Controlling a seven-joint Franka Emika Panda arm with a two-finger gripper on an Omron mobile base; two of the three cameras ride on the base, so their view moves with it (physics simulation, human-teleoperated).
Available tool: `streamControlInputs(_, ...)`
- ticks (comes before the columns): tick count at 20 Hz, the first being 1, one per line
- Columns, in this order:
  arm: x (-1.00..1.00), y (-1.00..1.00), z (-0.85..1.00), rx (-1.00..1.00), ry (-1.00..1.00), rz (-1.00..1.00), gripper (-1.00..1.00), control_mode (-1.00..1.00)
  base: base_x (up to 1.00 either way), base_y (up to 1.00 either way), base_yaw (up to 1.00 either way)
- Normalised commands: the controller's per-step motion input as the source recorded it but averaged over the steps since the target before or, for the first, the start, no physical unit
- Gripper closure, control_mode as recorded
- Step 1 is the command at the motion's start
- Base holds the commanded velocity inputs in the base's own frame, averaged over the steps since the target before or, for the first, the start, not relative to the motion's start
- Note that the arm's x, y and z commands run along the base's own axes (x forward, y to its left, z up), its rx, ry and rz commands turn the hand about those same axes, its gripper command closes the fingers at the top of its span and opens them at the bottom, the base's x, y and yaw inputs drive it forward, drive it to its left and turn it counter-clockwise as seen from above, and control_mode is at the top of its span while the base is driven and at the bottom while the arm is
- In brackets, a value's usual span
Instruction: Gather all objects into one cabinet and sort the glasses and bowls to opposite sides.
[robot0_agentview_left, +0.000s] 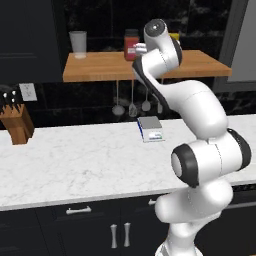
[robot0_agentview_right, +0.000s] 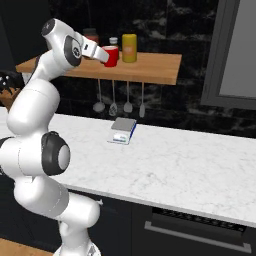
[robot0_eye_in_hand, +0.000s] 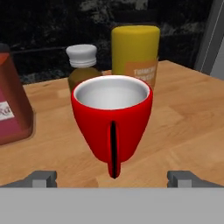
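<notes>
Hand view, claw: I see my gripper wide open, its two finger tips standing well apart at the bottom, gripping nothing
Red cup: the red cup stands upright on the wooden shelf, centred between my finger tips and just ahead of them; pale inside, thin handle facing me; I cannot tell whether the tips touch it
Behind the cup: a small brown bottle with a white cap and a tall yellow canister, both upright, the bottle just behind the cup on the left, the canister behind on the right
Left edge: a dark red container with a label stands beside the cup, apart from it
Right base view, arm: my hand reaches slanting downward over the shelf, gripper right at the cup, the yellow canister just beyond
Under the shelf: utensils hang in a row against the dark wall
Counter: white marble counter with a small grey scale lying flat on it
Left base view, far side: a knife block on the counter and a pale tumbler at the shelf's left end
</notes>
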Motion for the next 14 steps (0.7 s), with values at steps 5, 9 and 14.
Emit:
streamControlInputs(5,0.27,-0.06,0.00,0.00,0.02,-0.01,-1.00,-1.00,0.00,0.00,0.00)
streamControlInputs(9,0.20,-0.10,-0.01,0.00,0.00,-0.02,-1.00,-1.00,0.00,0.00,0.00)
streamControlInputs(14,0.01,-0.08,-0.01,0.00,0.00,-0.02,-1.00,-1.00,0.00,0.00,0.00)
